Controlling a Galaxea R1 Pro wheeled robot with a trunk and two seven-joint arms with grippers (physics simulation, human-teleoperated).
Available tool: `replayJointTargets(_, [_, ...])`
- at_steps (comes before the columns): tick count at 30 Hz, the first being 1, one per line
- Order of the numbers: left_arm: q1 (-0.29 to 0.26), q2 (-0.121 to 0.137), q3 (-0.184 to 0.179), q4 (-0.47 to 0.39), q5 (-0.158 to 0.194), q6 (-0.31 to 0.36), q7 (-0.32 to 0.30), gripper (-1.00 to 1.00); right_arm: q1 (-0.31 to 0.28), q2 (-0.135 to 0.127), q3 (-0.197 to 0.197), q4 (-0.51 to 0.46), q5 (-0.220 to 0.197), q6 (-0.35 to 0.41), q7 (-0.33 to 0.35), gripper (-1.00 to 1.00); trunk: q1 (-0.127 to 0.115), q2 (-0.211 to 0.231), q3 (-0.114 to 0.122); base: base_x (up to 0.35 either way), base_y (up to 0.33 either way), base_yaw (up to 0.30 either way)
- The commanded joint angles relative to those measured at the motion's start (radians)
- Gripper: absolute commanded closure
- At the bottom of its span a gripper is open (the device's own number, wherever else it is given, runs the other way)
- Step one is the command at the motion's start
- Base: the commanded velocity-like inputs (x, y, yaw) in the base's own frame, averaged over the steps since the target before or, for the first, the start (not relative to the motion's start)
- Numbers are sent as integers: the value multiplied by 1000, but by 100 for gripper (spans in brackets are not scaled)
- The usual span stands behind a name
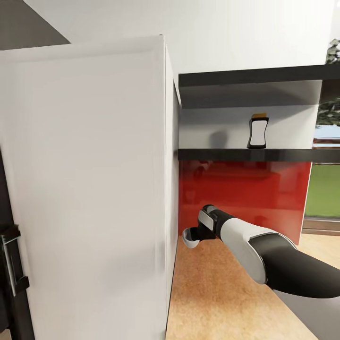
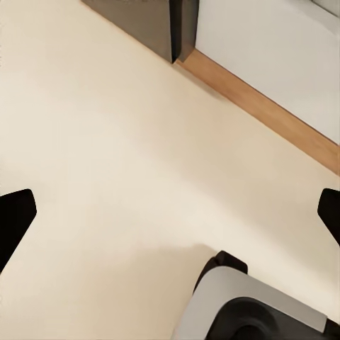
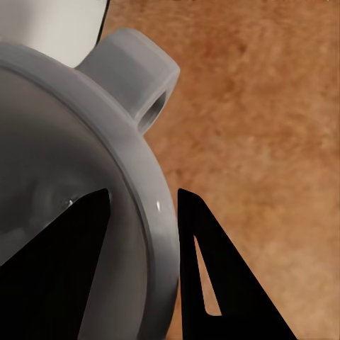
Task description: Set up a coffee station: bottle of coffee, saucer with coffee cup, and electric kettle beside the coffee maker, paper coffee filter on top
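The right end effector is clamped on the coffee cup, rim pinched between its fingers. The bottle of coffee stands upright on the shelf above, nearer the right arm. The left end effector is spread apart.

one bottle of coffee, one coffee cup, two shelves.
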Motion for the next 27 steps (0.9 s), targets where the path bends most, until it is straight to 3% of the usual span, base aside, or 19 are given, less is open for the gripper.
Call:
replayJointTargets(1, [1, 0, 8, -1, 0, -1, -4, -100, -1, 1, 6, 2, -11, 0, -6, 100, -4, 7, 3, 0, 0, 0])
replayJointTargets(21, [1, -1, 8, -1, 0, -1, -4, -100, -1, -2, 6, 2, -12, 1, -6, 100, -80, 147, 66, 0, 0, -2])
replayJointTargets(27, [1, -1, 8, -1, 0, -1, -4, -100, -1, -5, 6, 3, -12, 3, -6, 100, -103, 189, 88, 0, 0, -195])
